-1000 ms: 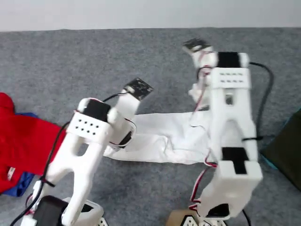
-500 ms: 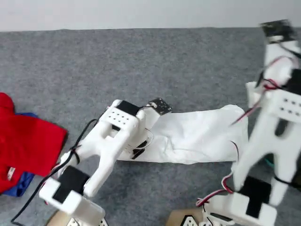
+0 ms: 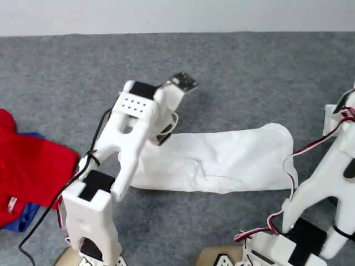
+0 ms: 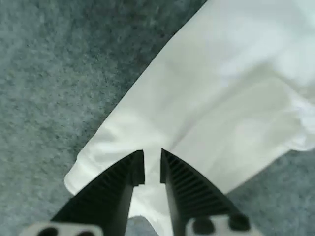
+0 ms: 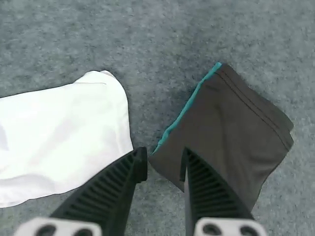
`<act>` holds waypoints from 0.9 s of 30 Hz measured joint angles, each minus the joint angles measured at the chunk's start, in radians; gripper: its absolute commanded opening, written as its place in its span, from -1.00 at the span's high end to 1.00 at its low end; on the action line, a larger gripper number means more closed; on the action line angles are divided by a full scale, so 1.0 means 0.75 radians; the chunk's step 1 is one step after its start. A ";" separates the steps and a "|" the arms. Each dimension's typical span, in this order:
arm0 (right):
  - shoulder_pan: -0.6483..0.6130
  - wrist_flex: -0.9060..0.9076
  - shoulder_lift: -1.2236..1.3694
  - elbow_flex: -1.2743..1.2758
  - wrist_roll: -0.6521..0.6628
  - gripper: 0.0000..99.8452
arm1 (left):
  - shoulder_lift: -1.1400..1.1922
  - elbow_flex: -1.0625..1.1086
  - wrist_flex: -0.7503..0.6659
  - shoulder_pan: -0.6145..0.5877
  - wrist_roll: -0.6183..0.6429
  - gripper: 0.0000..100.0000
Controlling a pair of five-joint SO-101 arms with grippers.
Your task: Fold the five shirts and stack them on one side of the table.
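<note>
Progress: red shirt [image 3: 33, 166] lay folded on blue shirt [image 3: 25, 213], far left | white shirt [image 3: 222, 160] was a half-folded strip mid-table [image 3: 249, 72] | dark shirt [image 5: 231, 132] waited | left gripper [image 4: 152, 164] nearly closed, empty, over white | right gripper [image 5: 163, 164] parted, empty

My bench [image 3: 233, 61] wears a rough grey carpet-like cover, and a pale wall [image 3: 177, 16] runs behind its far edge.

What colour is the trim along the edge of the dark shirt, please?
Teal; the trim shows best in the right wrist view.
</note>
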 measured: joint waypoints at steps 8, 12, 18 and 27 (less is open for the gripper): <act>0.014 0.000 0.000 0.000 0.000 0.74 | -0.147 0.027 0.115 0.092 0.000 0.86; 0.014 0.000 0.000 0.000 0.000 0.74 | -0.301 0.299 0.115 0.207 -0.004 0.86; 0.014 0.002 0.000 0.000 0.000 0.74 | -0.356 0.599 -0.010 0.178 0.000 0.86; 0.014 0.002 0.000 0.000 0.000 0.75 | -0.051 0.540 -0.184 0.055 -0.063 0.86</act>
